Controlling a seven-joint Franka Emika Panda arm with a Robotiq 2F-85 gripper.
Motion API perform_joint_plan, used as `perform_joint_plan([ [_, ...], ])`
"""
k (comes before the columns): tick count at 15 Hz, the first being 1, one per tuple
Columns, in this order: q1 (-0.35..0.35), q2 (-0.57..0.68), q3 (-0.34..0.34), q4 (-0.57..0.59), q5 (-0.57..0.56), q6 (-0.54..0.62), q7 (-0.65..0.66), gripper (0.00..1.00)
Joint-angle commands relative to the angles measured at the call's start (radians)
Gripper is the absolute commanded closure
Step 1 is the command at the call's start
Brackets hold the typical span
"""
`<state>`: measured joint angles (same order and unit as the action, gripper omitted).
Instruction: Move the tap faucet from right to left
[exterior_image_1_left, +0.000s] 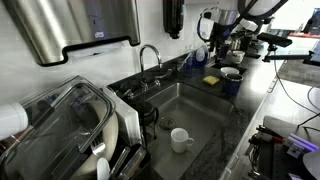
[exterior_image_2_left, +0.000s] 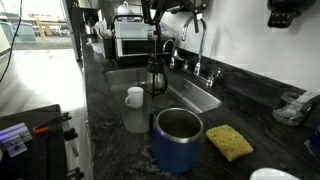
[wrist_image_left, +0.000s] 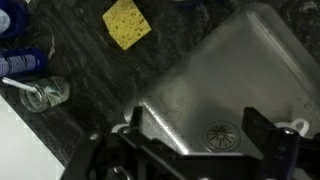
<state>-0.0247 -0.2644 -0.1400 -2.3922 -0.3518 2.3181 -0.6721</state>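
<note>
Reach was the question: your gripper hung above the steel sink, fingers spread wide and holding nothing, camera looking down on the drain. The tap faucet did not show in the wrist view. In both exterior views it stood upright on the dark counter at the basin's back edge, its arched spout curving out over the basin, so I judge it lay off to one side of your hand. A French press stood near the faucet, and a white mug sat low in the basin.
</note>
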Motion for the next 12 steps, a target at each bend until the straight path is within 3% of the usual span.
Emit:
perform_joint_plan([
  [1, -0.002, 0.108, -0.012, 0.059, -0.028, 0.085, -0.177, 0.00],
  [2, -0.011, 0.128, -0.011, 0.068, -0.046, 0.105, -0.218, 0.00],
  [3, -0.014, 0.071, 0.007, 0.029, -0.012, 0.068, -0.142, 0.00],
  [9, -0.018, 0.116, 0.007, 0.057, -0.026, 0.088, -0.196, 0.00],
  [12, -0.008, 0.125, 0.002, 0.038, -0.033, 0.250, -0.277, 0.00],
])
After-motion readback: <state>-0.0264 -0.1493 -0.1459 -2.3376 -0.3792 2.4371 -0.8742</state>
